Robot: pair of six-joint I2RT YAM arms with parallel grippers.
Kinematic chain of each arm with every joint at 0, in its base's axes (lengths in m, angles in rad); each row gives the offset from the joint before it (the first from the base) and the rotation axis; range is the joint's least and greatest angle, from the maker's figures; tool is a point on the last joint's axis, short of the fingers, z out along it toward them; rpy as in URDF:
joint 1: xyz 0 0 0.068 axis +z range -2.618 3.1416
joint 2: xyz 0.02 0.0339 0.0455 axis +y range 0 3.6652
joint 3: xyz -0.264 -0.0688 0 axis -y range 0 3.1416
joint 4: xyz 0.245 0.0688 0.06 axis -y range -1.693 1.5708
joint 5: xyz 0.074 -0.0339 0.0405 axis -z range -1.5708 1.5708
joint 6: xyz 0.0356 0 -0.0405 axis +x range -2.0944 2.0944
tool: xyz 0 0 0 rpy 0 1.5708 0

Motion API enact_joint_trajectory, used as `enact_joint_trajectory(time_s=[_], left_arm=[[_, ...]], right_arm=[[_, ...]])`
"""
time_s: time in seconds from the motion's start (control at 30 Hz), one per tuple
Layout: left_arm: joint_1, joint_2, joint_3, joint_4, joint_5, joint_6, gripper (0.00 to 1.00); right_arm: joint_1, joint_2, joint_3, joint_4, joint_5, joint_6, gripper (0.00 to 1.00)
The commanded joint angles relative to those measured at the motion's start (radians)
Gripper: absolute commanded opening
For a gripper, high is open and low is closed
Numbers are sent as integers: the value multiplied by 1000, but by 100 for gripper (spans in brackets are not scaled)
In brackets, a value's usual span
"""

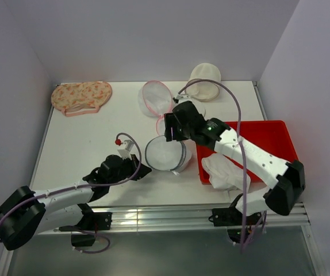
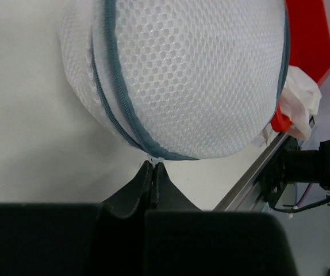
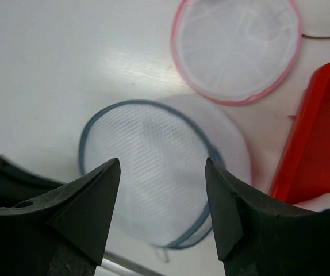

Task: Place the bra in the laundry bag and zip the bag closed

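The laundry bag (image 1: 166,154), a round white mesh dome with a blue-grey zipper rim, lies at the table's middle front. It also shows in the left wrist view (image 2: 194,75) and the right wrist view (image 3: 153,172). My left gripper (image 1: 145,168) is shut on a small white tab at the bag's rim (image 2: 153,158). My right gripper (image 1: 173,129) hangs open above the bag's far side, fingers (image 3: 96,190) spread and empty. A white soft garment (image 1: 225,171), apparently the bra, lies over the red tray's front left corner, also seen in the left wrist view (image 2: 297,100).
A red tray (image 1: 268,138) stands right of the bag. A pink-rimmed mesh bag (image 1: 156,96), a peach floral bag (image 1: 81,96) and a round white pad (image 1: 205,77) lie along the back. A metal rail (image 1: 171,215) runs along the front edge.
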Motion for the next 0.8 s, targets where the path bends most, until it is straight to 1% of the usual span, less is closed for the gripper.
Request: enact_joint_trajectory(time_s=[0.0, 0.03, 0.1, 0.13, 0.17, 0.2, 0.23, 0.27, 0.3, 0.43, 0.5, 0.6, 0.77], left_arm=[[-51, -30, 65, -106, -42, -21, 0], [-59, -32, 75, -121, -44, -23, 0], [-77, -33, 95, -169, -55, -26, 0], [-84, -33, 114, -181, -58, -27, 0], [-88, -29, 124, -201, -59, -34, 0], [-100, -27, 130, -206, -59, -35, 0], [-110, -26, 141, -212, -59, -38, 0], [-123, -19, 145, -223, -67, -46, 0], [-133, -15, 150, -226, -67, -50, 0], [-177, 11, 174, -227, -75, -73, 0], [-202, 25, 187, -230, -75, -78, 0], [-238, 54, 214, -244, -87, -89, 0], [-280, 76, 222, -237, -107, -118, 0]], right_arm=[[105, -130, 6, -57, 115, 78, 68], [160, -150, -11, -54, 124, 93, 68], [208, -213, -88, -37, 120, 139, 68], [233, -235, -119, -30, 124, 199, 68], [273, -258, -189, -19, 127, 236, 68], [290, -304, -227, 4, 130, 317, 68], [306, -328, -264, 21, 133, 360, 68], [336, -382, -344, 62, 133, 404, 68], [348, -410, -388, 91, 129, 482, 68], [388, -511, -598, 223, 138, 651, 68], [391, -539, -646, 279, 144, 737, 67], [393, -568, -729, 369, 149, 823, 67], [393, -612, -836, 423, 181, 943, 68]])
